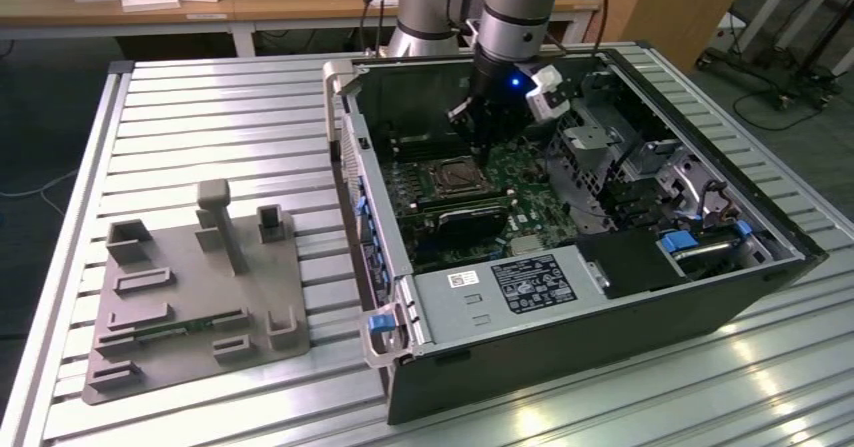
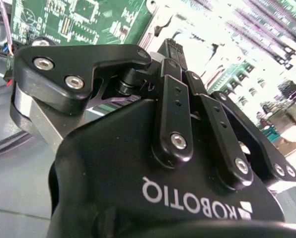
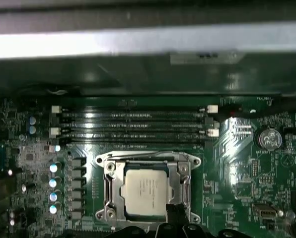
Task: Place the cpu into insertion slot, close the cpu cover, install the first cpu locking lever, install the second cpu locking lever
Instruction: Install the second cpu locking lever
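Claw [image 3: 174, 214] is down at the edge of the insertion slot [image 3: 148, 191], its dark fingertip touching or just above the socket's rim; it is pinched shut, holding nothing. Inside that slot your cpu [image 3: 145, 192] lies flat, the cpu cover [image 3: 180, 179] framing it (apparently down). Beyond the slot run the memory slots [image 3: 133, 126]; around it, the computer case [image 1: 694, 297].
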`<action>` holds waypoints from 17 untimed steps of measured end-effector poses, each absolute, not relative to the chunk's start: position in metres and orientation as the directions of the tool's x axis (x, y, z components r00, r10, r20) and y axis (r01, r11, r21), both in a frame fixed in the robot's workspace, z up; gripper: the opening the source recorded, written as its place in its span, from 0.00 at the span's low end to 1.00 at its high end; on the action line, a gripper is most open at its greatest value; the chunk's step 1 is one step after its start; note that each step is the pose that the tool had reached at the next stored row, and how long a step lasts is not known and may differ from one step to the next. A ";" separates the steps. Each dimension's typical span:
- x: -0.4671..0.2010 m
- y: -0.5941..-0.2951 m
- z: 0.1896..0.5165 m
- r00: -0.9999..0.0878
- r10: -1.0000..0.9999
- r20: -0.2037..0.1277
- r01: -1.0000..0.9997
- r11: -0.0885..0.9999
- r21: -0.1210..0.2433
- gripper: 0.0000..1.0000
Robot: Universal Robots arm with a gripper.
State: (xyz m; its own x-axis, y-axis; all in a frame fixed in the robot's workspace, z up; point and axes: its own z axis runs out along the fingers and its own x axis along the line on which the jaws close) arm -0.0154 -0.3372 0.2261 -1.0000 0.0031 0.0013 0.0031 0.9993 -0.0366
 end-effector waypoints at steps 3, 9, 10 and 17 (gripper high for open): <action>-0.015 -0.340 0.228 -1.000 0.003 0.001 0.003 0.999 -0.037 0.10; -0.015 -0.344 0.232 -1.000 0.003 0.001 0.003 0.999 -0.037 0.10; -0.015 -0.345 0.233 -1.000 0.003 0.001 0.003 0.999 -0.037 0.10; -0.015 -0.358 0.233 -1.000 0.003 0.001 0.003 0.999 -0.037 0.10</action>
